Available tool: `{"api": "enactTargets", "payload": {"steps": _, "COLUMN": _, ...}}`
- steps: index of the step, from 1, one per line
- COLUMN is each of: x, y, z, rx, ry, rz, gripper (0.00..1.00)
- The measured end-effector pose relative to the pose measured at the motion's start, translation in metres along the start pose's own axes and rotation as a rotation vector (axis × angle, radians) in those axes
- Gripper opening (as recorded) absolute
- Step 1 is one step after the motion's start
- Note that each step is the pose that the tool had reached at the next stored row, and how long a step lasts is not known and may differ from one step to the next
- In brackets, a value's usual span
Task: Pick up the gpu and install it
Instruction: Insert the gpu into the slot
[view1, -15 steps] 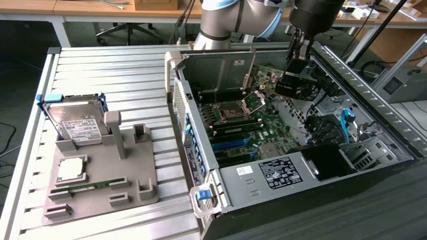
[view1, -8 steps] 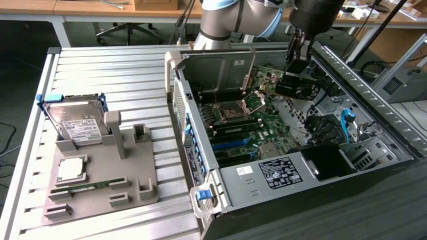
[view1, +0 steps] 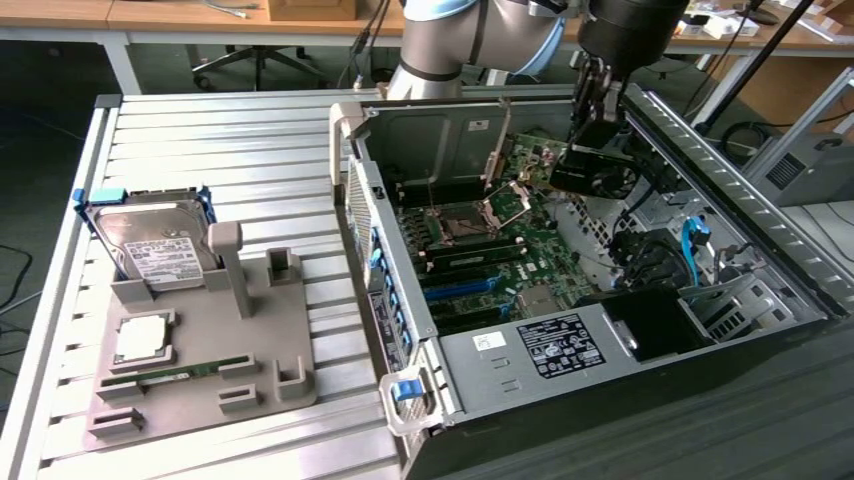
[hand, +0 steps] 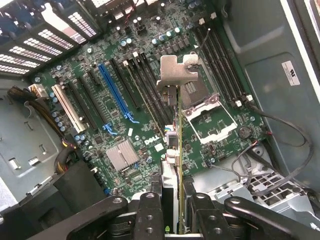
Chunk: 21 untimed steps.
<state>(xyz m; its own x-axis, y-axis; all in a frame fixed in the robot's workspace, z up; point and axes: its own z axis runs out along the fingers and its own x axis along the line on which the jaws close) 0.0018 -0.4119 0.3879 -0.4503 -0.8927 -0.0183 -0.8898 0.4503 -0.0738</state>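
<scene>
Exterior view, upper right: gripper (view1: 594, 132) clamped on gpu (view1: 595, 174), card held on edge just above motherboard (view1: 547, 255) inside open case (view1: 747, 225), probably so its connector edge faces a slot.

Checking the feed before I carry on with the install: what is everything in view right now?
computer case: one, grey, open, on the table, exterior view's right
motherboard: one, green, inside the case
graphics card: one, dark, silver bracket, held above the motherboard
tray: one, grey, on the table, exterior view's left
hard drive: one, silver, white label, standing in the tray
processor: one, silver, lying on the tray
memory stick: one, green, lying on the tray
table: one, pale grey slats
arm: one, grey, over the case
gripper: one, black, shut on the graphics card
</scene>
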Motion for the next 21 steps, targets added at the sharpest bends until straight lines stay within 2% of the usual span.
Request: {"api": "enactTargets", "payload": {"steps": 21, "x": 0.0000, "y": 0.0001, "z": 0.0013, "rx": -0.0002, "ry": -0.0048, "rz": -0.119, "gripper": 0.27}}
